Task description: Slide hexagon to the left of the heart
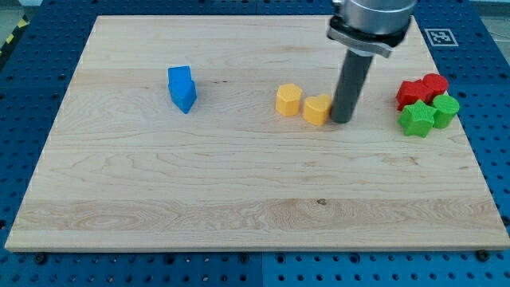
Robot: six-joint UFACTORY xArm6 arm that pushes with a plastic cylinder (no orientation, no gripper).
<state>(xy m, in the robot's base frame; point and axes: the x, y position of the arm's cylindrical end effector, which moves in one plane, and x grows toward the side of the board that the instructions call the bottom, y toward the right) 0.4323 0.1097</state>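
A yellow hexagon (288, 100) sits on the wooden board (239, 191), a little right of the middle and toward the view's top. A yellow heart (316, 110) lies just to its right, with a small gap between them. My tip (343, 119) stands on the board right against the heart's right side. The dark rod rises from it to the arm's head at the view's top.
Two blue blocks (182, 88) of unclear shape stand to the left. At the right edge sit a cluster of red blocks (422, 89) and green blocks (429, 114), a star among them. A marker tag (441, 37) lies beyond the board's top right corner.
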